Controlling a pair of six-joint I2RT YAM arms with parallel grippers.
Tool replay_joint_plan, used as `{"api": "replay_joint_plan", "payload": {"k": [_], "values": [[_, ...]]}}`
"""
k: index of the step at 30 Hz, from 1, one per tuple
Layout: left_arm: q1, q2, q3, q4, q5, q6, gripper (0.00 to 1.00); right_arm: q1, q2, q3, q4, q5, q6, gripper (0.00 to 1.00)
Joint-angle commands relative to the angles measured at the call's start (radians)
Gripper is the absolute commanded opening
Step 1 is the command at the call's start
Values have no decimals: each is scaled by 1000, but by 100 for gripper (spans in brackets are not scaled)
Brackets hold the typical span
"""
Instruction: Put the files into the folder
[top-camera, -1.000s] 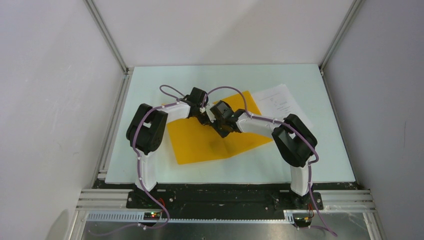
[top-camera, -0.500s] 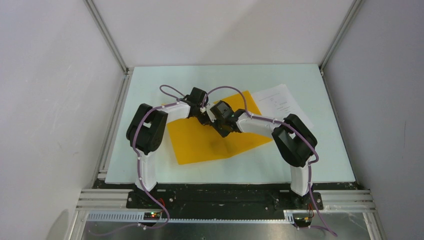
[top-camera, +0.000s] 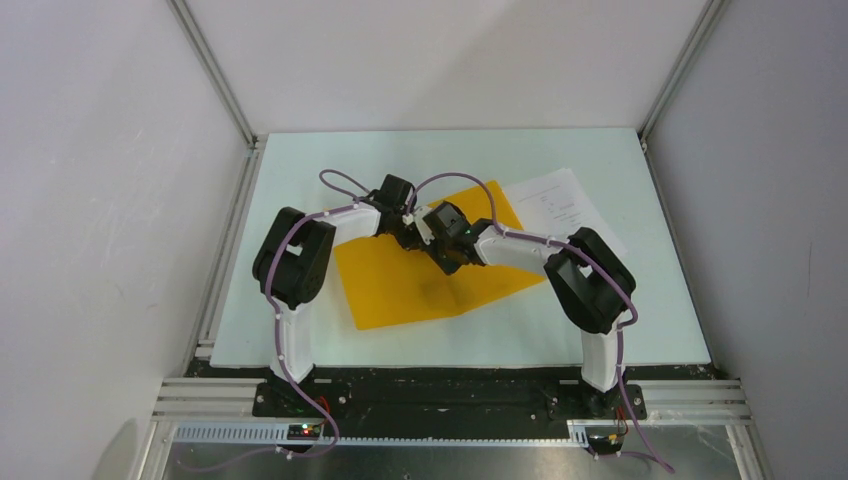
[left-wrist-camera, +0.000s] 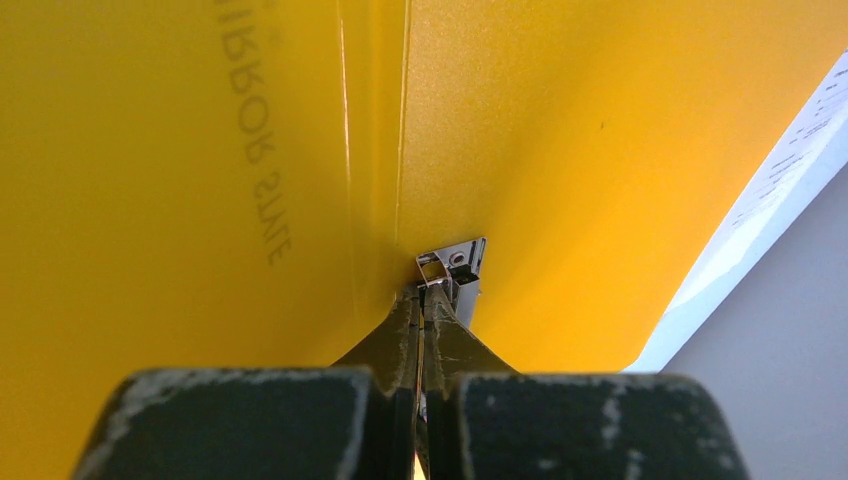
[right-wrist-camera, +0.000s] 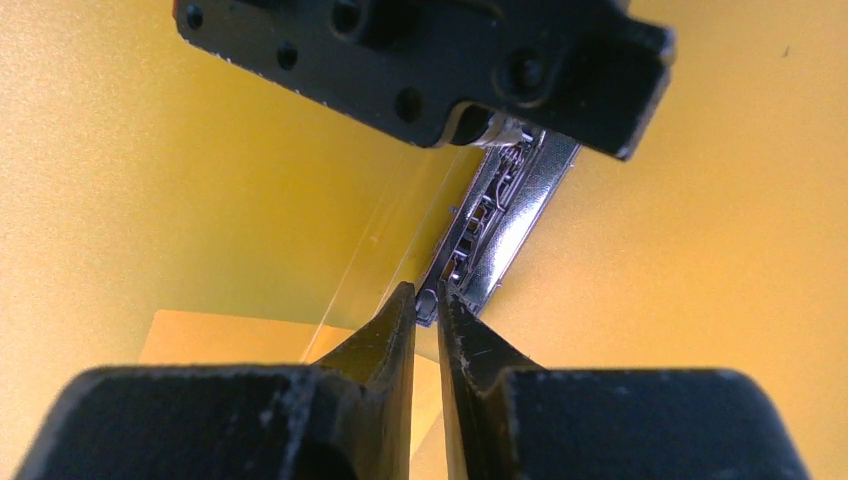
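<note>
The orange-yellow folder (top-camera: 395, 285) lies open and flat on the table, with its metal clip bar (right-wrist-camera: 505, 215) along the inner spine. My left gripper (top-camera: 410, 236) is shut, and its tips (left-wrist-camera: 427, 293) press on one end of the clip bar (left-wrist-camera: 455, 260). My right gripper (top-camera: 438, 252) comes from the other side, and its jaws (right-wrist-camera: 427, 297) are nearly shut around the clip's near end. The left gripper's black body (right-wrist-camera: 430, 60) shows over the clip's far end. The files (top-camera: 562, 205), white printed sheets, lie to the right and are partly under the folder's edge.
The pale table (top-camera: 300, 170) ends at metal rails and white walls on the left, right and back. The files' edge and bare table show in the left wrist view (left-wrist-camera: 790, 160). Purple cables loop over both arms.
</note>
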Motion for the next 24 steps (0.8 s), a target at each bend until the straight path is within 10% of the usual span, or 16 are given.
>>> {"api": "replay_joint_plan", "payload": {"k": [1,24], "values": [[-9,72,-18,-121,-85,52,0,-19,43,-59,-110,-18,-14,15],[-2,76,-10,-132,-79,79,0,-27,69,-94,-182,34,-116,2]]}}
